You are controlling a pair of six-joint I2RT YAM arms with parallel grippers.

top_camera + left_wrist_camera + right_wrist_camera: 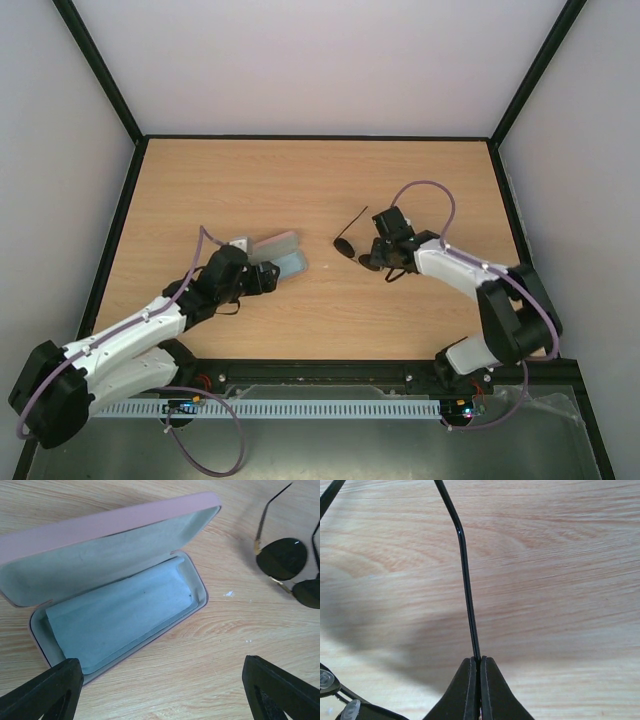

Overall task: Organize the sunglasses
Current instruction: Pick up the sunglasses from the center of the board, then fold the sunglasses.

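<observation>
**Right gripper (480, 661) clamped on a temple arm; sunglasses not yet in the case**

I'd call this roughly the midpoint. On the table (300, 180) the pink case (100, 527) lies open, lid tipped back, with the light blue cloth (120, 617) spread flat in its tray. The left gripper (161, 665) hovers just in front of it, jaws wide apart, holding nothing. The sunglasses (282, 557) sit outside the case, to its right, temples unfolded. One thin temple arm (466, 580) runs into the right gripper's pinched fingers. Left to do, I judge: fold them, lay them inside and close the lid.
</observation>
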